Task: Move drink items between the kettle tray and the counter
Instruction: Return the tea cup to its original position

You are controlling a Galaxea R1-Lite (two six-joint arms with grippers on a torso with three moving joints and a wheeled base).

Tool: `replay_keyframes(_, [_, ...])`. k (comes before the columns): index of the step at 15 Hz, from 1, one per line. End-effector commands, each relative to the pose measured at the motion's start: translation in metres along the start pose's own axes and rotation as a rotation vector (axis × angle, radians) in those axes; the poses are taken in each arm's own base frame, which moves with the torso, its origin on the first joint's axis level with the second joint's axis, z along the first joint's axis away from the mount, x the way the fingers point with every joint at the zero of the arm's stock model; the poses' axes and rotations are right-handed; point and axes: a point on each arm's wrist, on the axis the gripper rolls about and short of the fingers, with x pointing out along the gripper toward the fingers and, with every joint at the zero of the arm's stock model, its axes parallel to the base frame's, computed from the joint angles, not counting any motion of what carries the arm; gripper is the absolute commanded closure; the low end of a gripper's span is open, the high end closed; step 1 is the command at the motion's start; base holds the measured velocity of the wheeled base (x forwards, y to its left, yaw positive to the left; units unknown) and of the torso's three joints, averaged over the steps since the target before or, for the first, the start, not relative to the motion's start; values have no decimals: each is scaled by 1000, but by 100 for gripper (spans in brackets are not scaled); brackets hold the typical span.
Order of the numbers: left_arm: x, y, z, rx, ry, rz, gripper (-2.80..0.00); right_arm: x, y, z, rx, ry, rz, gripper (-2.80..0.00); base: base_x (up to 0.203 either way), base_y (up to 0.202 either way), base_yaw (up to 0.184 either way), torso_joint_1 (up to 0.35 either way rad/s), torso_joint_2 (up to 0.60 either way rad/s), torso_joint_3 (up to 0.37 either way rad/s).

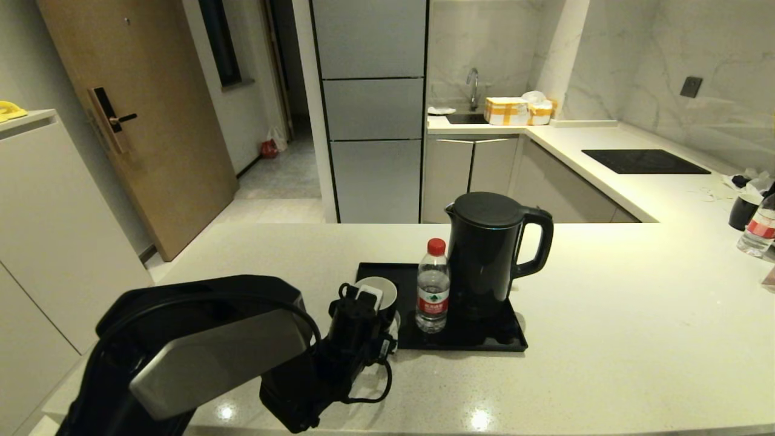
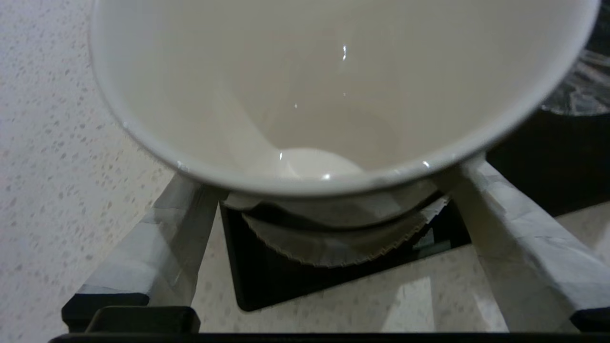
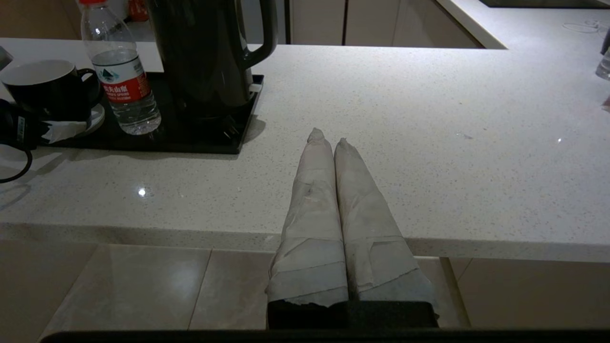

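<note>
The black mug, white inside, stands on the left end of the kettle tray. My left gripper straddles it, with both taped fingers still open around its sides under the rim. The red-capped water bottle and the tall black kettle stand on the tray to the mug's right. My right gripper is shut and empty at the counter's front edge, right of the tray.
A small white saucer lies under the mug. At the far right of the counter stand another bottle and a dark cup. A black cooktop lies on the back counter. My left arm covers the near left.
</note>
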Motion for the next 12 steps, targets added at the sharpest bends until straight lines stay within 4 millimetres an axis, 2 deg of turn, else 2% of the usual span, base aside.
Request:
replay_keyframes(1, [-3,1,2,-4,-6,2,-280,0,0,0,-1,2,1,0,0,0,0,0,0,0])
replay_keyframes(3, [-12,0,3,-7,-22,-6,-280,0,0,0,-1,2,1,0,0,0,0,0,0,0])
replay_keyframes(7, [-42,0,2,-3,-56,-22,-280,0,0,0,-1,2,1,0,0,0,0,0,0,0])
replay_keyframes(9, [-64,7,0,0,-57,-18,-280,0,0,0,-1,2,1,0,0,0,0,0,0,0])
replay_keyframes(11, [-72,10,4,-11,-87,-5,-280,0,0,0,-1,2,1,0,0,0,0,0,0,0])
replay_keyframes(12, [-86,16,6,-17,-99,19,-280,0,0,0,-1,2,1,0,0,0,0,0,0,0])
